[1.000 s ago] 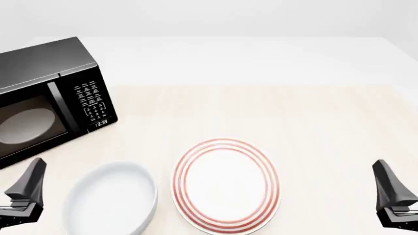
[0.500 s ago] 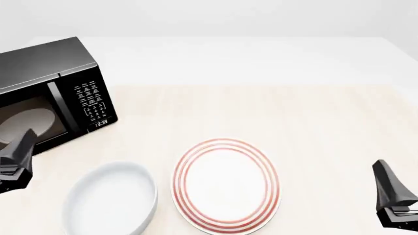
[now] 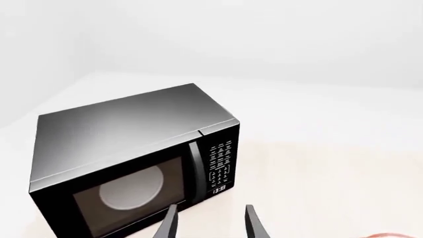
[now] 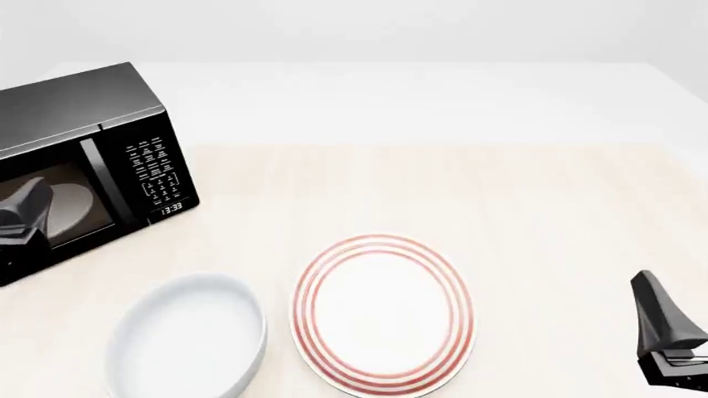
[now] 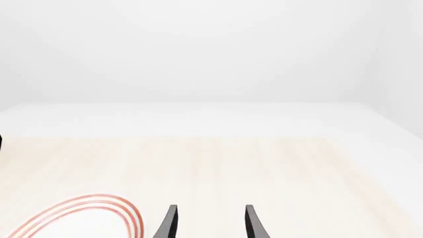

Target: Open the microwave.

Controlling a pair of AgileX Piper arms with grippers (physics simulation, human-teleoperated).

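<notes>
The microwave (image 4: 78, 157) is a large black box at the table's far left, door shut, with a vertical bar handle (image 4: 105, 182), a white-lettered keypad (image 4: 155, 170) and a white turntable (image 4: 61, 203) behind the dark glass. My left gripper (image 4: 22, 214) hovers in front of the door at the frame's left edge. In the left wrist view its fingers stand open (image 3: 210, 218) with nothing between them, aimed near the handle (image 3: 193, 171) of the microwave (image 3: 126, 134). Low at the right, my right gripper (image 4: 664, 332) is open and empty (image 5: 210, 218).
A white bowl (image 4: 188, 336) sits near the front left. Beside it lies a white plate with red rings (image 4: 382, 311), its rim also showing in the right wrist view (image 5: 86, 206). Pale wooden tabletop (image 4: 531, 215) spreads to the right.
My left gripper has moved up and away from the front edge, from beside the bowl to in front of the microwave door. The right gripper has not moved.
</notes>
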